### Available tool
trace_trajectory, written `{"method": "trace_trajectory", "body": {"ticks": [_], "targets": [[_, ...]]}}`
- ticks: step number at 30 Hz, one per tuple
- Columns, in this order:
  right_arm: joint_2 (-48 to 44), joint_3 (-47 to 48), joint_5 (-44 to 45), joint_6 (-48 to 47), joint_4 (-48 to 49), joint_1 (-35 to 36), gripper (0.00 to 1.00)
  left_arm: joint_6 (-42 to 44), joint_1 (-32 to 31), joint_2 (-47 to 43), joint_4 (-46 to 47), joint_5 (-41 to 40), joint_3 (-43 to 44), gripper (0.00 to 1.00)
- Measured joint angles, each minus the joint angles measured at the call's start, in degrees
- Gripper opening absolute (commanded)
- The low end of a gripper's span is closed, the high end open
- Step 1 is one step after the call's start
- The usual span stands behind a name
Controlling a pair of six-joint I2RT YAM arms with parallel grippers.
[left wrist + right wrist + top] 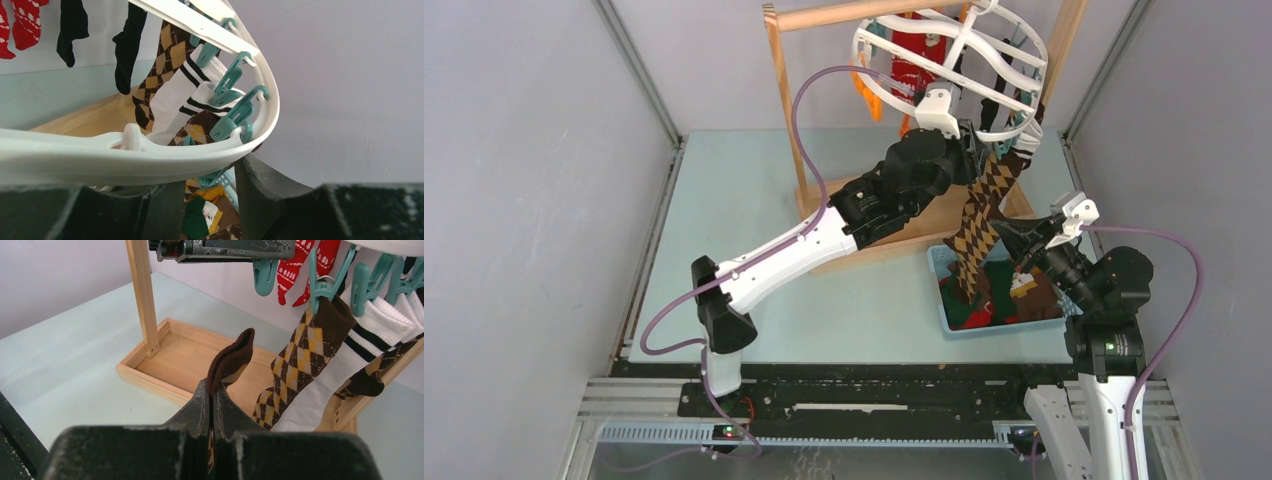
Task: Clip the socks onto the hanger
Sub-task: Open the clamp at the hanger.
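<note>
The white oval hanger (864, 45) hangs from the wooden rack, and its rim (150, 160) crosses the left wrist view. Clipped to it are red patterned socks (320, 260), black socks (127, 45), white striped socks (360, 355) and a brown argyle sock (305, 350). My left gripper (207, 175) sits just under the rim, fingers narrowly apart around a teal clip (220, 175), which also shows hanging below it (264, 276). My right gripper (212, 387) is shut on a second argyle sock (232, 357), brown cuff upward, below and left of the clips. Seen from above, that gripper (1022, 243) is over the basket.
A light blue basket (934, 270) at right front holds more socks (984, 300), red, green and brown. The wooden rack's post (779, 80) and its tray base (190, 355) stand behind it. Grey walls close in on both sides.
</note>
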Motion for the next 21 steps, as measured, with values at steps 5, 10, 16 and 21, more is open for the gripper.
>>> {"method": "trace_trajectory", "body": {"ticks": [5, 10, 16, 21], "targets": [[0.0, 0.0, 0.0, 0.0, 0.0, -0.1, 0.00, 0.0, 0.0, 0.0, -0.2, -0.1, 0.2, 0.28], [0.0, 0.0, -0.1, 0.0, 0.0, -0.1, 0.00, 0.1, -0.1, 0.0, -0.7, -0.3, 0.9, 0.14], [0.2, 0.0, -0.4, -0.4, 0.0, -0.1, 0.00, 0.1, -0.1, 0.0, -1.0, -0.4, 1.0, 0.04], [2.6, 0.0, -0.9, -2.4, 0.9, 0.0, 0.00, 0.0, -0.1, 0.0, -2.3, -0.5, 2.1, 0.03]]}}
